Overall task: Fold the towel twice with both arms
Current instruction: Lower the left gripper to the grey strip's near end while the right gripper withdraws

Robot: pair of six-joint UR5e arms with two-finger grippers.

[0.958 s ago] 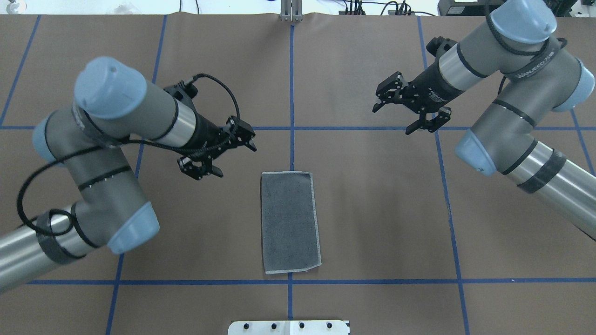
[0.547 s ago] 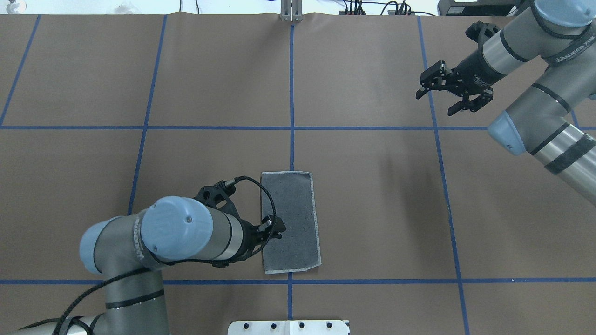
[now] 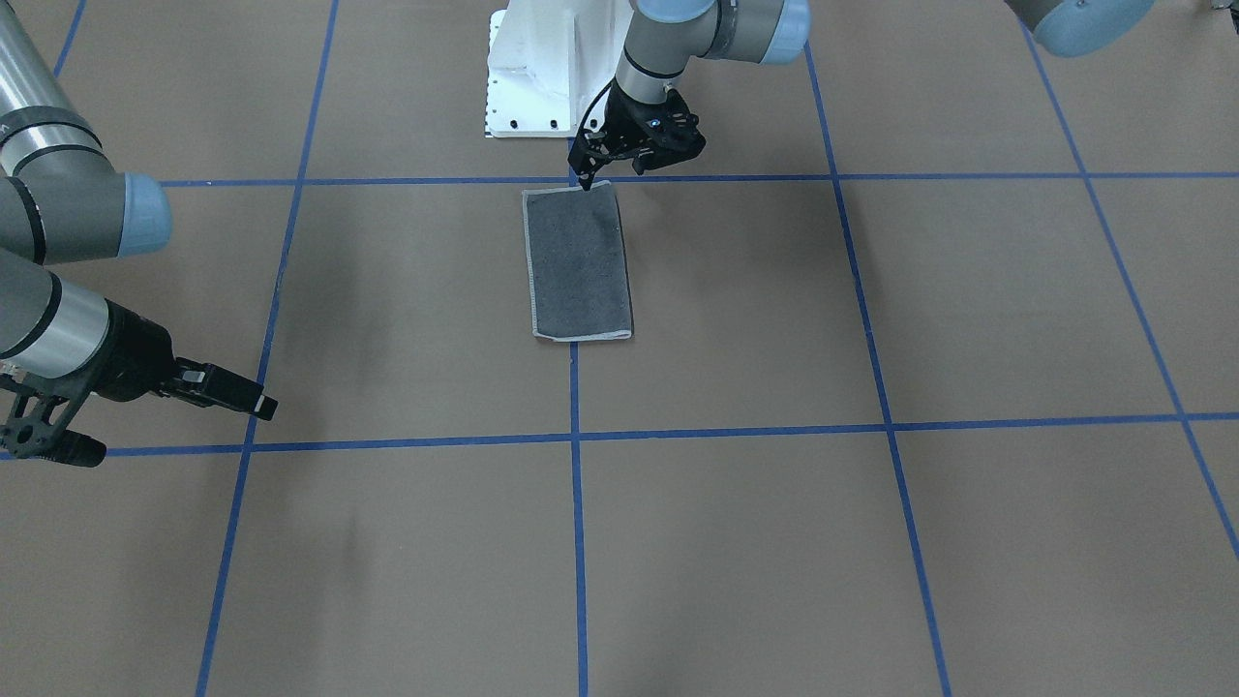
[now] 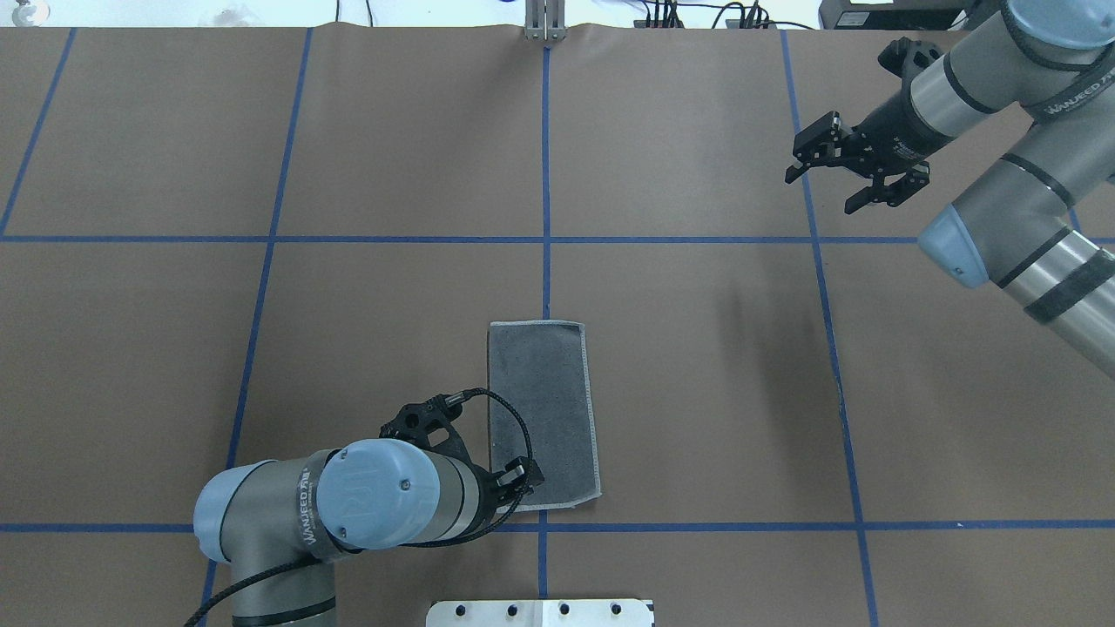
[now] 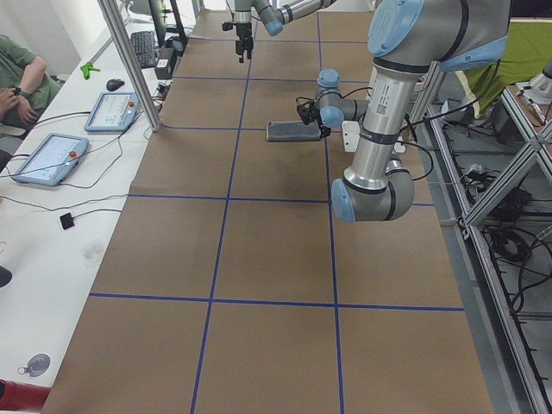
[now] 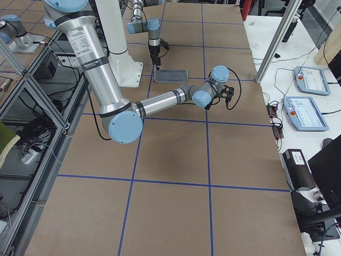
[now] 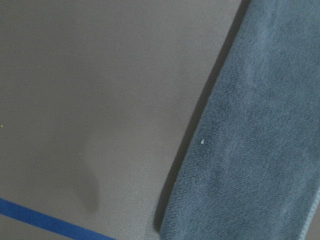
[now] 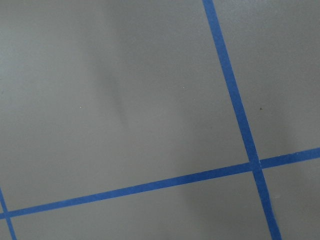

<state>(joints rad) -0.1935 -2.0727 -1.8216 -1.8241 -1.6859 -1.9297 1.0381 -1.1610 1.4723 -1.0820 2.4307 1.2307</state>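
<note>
The towel (image 4: 544,409) lies flat on the table, folded into a narrow rectangle with its dark grey face up and light grey edging; it also shows in the front view (image 3: 578,263). My left gripper (image 4: 521,483) hangs over the towel's near left corner, mostly hidden under its own wrist. In the front view my left gripper (image 3: 634,160) looks open, with one fingertip (image 3: 584,180) at the towel's near edge. The left wrist view shows the towel's edge (image 7: 250,150). My right gripper (image 4: 836,178) is open and empty, far off at the back right.
The white pedestal base (image 4: 540,612) stands just behind the towel's near end. Blue tape lines (image 4: 546,174) grid the brown table. Tablets (image 5: 47,158) and a seated person (image 5: 17,73) are on the operators' side.
My left arm swung from the towel's far left down to its near left corner. My right arm drew back to the far right, then hardly moved.
</note>
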